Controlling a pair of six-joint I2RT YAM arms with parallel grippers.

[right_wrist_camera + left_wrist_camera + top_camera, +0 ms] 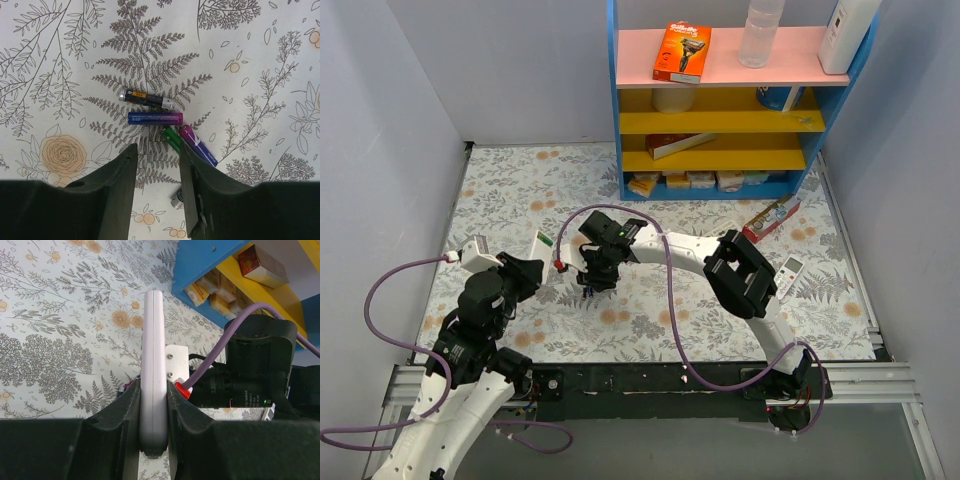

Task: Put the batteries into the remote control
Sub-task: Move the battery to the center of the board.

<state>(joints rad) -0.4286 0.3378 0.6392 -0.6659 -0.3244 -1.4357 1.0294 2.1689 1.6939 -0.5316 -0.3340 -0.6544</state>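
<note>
Plainly, the small cylindrical batteries (155,118) lie loose on the flower-printed tablecloth (60,60) in a close cluster. There is a dark one with silver ends and an orange mark, and a blue-purple one just below it. A green one and a magenta-and-blue one touch side by side at a slant. Each carries fine print, too small to read. The silvery end of one more cylinder peeps out beside a finger (197,200) of the right gripper (157,150).

The slim white plastic remote control (152,340) is off the table, seen edge-on in the left wrist view. It is clamped between the closed jaws of the left gripper (153,390). From above, its far end shows a small green patch (no lettering can be made out).

Farther back stands a blue shelf unit (613,100) with a pink top and yellow boards. On top are an orange razor pack (681,52) whose lettering looks like Gillette, a clear plastic bottle (761,30) and a white bottle (847,30). Small boxes fill the bottom shelf. A long red-and-white carton (770,218) lies in front of the shelf, and a second white remote (788,272) lies by the right arm's elbow.

The right arm reaches leftward across the table with its wrist pointing down at a slant. Its jaws are partly open, holding nothing, above the batteries. The left arm is folded near its base, with its gripper raised.
</note>
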